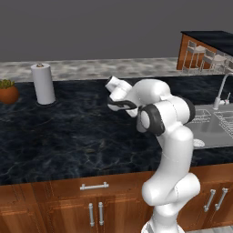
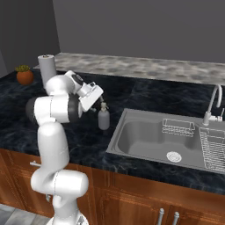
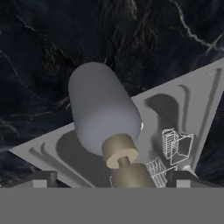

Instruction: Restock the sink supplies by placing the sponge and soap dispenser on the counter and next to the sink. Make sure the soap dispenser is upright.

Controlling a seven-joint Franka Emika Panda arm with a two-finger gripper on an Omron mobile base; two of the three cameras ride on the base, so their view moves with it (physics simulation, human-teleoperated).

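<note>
- Soap dispenser [image 2: 103, 118] stood upright on the black table [image 2: 145, 94], just beside the left rim of the sink [image 2: 127, 136]
- Pincer [image 2: 95, 104] hung right above the pump top, fingers [image 3: 43, 178] spread wide on either side of the bottle, not touching it as far as I could see
- From the hand cam the grey bottle [image 3: 103, 113] with its tan pump sat smack between the tips, sink corner behind it
- Paper towel roll [image 1: 43, 83] and a little potted plant [image 1: 7, 92] were well off to the left
- Couldn't spot the sponge anywhere
</note>
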